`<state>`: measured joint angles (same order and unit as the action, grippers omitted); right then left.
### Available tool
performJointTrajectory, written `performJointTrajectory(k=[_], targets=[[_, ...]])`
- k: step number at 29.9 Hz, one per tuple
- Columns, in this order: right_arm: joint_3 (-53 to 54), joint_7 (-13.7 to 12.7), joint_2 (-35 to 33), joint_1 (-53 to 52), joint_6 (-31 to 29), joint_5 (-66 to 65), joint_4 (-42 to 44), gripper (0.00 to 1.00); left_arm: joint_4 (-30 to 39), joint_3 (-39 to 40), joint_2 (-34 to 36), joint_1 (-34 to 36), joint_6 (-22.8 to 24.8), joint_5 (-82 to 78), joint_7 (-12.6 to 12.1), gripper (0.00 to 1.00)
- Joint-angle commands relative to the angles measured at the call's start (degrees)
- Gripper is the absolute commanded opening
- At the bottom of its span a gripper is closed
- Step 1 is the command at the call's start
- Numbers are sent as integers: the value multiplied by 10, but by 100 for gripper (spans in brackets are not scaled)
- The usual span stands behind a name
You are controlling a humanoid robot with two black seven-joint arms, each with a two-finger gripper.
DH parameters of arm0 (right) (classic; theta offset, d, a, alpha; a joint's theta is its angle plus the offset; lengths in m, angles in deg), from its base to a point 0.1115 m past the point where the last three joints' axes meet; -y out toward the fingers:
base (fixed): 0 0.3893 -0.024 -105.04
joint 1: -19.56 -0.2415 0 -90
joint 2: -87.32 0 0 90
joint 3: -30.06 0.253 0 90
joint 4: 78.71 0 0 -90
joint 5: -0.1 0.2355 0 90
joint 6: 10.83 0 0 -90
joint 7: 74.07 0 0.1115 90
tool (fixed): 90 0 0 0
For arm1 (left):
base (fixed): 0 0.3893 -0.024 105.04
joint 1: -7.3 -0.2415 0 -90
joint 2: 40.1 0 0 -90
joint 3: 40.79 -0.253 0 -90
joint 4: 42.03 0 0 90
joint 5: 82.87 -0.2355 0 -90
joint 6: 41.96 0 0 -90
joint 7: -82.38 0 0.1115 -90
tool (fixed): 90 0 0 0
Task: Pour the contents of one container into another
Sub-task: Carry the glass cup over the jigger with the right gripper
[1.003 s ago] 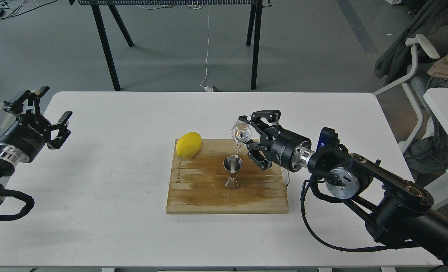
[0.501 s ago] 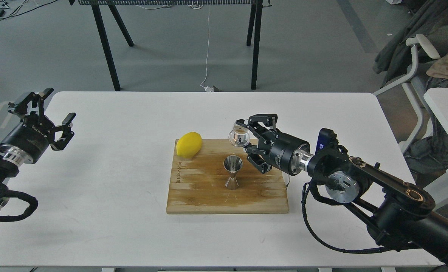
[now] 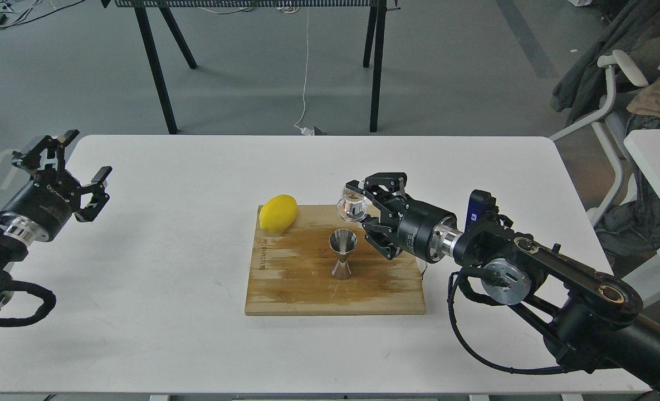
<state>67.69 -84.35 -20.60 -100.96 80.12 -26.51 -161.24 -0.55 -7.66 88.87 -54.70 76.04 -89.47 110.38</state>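
Note:
A small clear glass cup [image 3: 352, 206] hangs tilted in the air, just up and right of the jigger's mouth, with my right gripper [image 3: 361, 210] shut on it. The shiny steel hourglass jigger [image 3: 342, 253] stands upright near the middle of the wooden cutting board [image 3: 302, 289]. No stream shows between cup and jigger. My left gripper [image 3: 62, 167] hovers open over the table's far left edge, holding nothing.
A yellow lemon [image 3: 278, 213] lies on the board's back left corner. The board rests on a white table [image 3: 157, 278]. Black table legs [image 3: 157, 67] stand behind it, and a chair with clothes [image 3: 619, 94] is at the right.
A thin stream fell from the cup into the jigger a second ago; it has stopped. The right gripper has shifted slightly and turned the cup back. The left gripper shifted slightly right.

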Motion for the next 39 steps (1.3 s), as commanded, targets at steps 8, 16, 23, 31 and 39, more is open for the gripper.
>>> performJointTrajectory(k=[8, 16, 23, 31, 39], targets=[[-22, 0, 1, -2, 0, -38, 3, 37, 0, 0, 0, -1, 0, 0, 0, 86], [-26, 0, 1, -3, 0, -41, 3, 37, 0, 0, 0, -1, 0, 0, 0, 86], [-32, 0, 1, -9, 0, -67, 4, 37, 0, 0, 0, -1, 0, 0, 0, 86], [-50, 0, 2, -10, 0, -82, 4, 37, 0, 0, 0, -1, 0, 0, 0, 86], [-52, 1, 3, -15, 0, -99, 4, 37, -1, 1, 0, -2, 0, 0, 0, 86]])
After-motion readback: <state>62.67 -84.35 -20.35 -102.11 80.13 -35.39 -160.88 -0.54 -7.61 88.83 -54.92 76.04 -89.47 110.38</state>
